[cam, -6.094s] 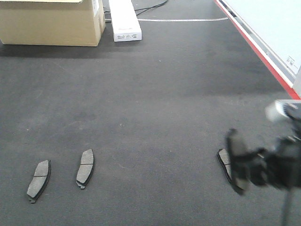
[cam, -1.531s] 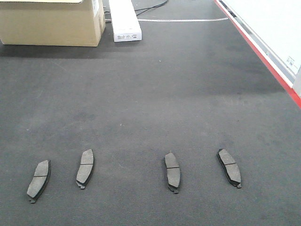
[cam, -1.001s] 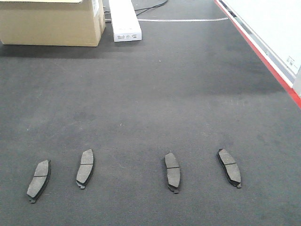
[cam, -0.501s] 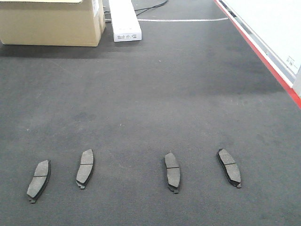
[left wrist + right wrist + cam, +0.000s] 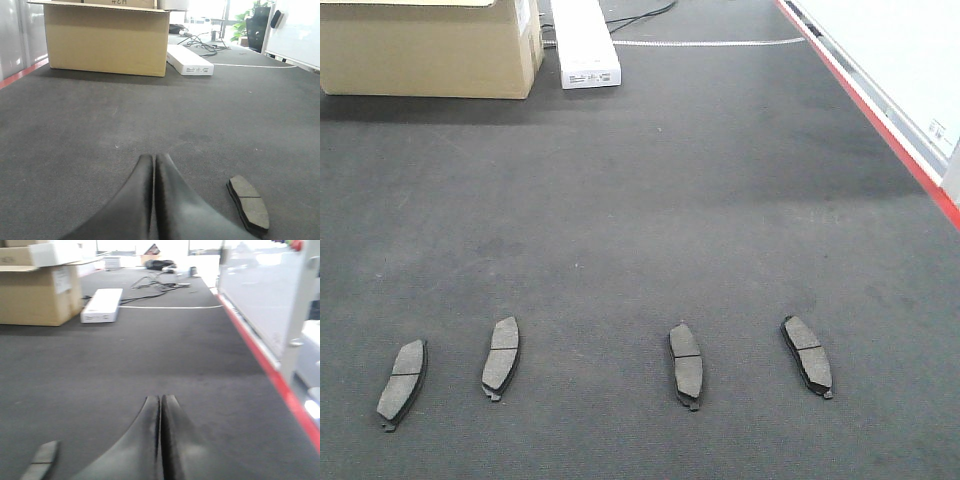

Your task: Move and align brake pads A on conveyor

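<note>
Four brake pads A (image 5: 686, 365) flat in a row across the conveyor (image 5: 650, 200), long axes roughly 12-to-6, one pad at 4 o'clock of the left pincer (image 5: 153, 165), one at 8 o'clock of the right pincer (image 5: 160, 405), both pincers pressed together, empty.

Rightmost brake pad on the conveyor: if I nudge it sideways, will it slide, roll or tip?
The rightmost brake pad lies flat, so tipping or rolling seems unlikely. The felt-like conveyor probably grips it, so expect dragging and some pivoting. It looks rigid.
</note>
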Controlling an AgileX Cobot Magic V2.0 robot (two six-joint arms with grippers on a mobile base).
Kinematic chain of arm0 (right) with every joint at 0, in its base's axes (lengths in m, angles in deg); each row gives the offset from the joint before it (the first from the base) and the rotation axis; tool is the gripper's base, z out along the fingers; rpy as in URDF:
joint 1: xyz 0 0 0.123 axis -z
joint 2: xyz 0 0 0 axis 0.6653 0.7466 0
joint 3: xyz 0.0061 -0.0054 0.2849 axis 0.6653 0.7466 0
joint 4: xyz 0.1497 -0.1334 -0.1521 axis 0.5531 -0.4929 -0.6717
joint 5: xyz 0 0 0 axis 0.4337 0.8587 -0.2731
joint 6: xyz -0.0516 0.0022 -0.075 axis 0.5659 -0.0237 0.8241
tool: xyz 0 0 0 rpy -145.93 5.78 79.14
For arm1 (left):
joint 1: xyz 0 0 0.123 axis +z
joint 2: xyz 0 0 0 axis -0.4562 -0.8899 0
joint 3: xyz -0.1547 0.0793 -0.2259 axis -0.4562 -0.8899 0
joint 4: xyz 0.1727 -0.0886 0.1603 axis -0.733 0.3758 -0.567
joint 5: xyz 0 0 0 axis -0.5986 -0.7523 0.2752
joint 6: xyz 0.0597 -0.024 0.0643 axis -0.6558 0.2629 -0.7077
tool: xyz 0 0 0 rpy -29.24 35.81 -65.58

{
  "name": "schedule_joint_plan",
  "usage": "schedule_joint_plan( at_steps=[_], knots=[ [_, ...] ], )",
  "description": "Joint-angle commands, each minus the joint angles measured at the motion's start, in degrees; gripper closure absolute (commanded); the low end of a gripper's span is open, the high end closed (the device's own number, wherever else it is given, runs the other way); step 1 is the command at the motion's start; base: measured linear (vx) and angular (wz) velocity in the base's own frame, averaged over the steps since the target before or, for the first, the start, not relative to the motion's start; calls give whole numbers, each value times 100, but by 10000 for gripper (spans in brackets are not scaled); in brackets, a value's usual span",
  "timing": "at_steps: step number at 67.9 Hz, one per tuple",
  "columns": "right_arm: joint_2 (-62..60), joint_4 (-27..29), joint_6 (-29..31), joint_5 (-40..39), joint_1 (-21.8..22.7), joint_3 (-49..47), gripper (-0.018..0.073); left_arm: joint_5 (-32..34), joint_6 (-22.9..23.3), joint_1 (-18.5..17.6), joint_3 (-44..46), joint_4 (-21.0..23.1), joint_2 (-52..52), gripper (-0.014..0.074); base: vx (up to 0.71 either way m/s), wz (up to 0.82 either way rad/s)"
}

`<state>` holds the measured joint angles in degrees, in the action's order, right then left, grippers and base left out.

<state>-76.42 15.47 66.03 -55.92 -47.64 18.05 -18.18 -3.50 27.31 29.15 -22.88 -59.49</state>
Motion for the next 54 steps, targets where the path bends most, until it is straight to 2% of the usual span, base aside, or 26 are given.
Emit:
schedule_joint_plan(
  at_steps=[1,10,31,43,54],
  knots=[
    [98,39,257,-653,365,26,571,415,43,-3,-94,8,87,602,0,0],
    [-38,90,232,-1565,772,868,571,415,43,-3,-94,8,87,602,0,0],
    [-872,38,12,-2426,766,2094,571,415,43,-3,-94,8,87,602,0,0],
    [-872,62,-47,-2436,574,2095,571,415,43,-3,-94,8,87,602,0,0],
    [-872,61,-47,-2449,584,2095,571,415,43,-3,-94,8,87,602,0,0]
  ],
)
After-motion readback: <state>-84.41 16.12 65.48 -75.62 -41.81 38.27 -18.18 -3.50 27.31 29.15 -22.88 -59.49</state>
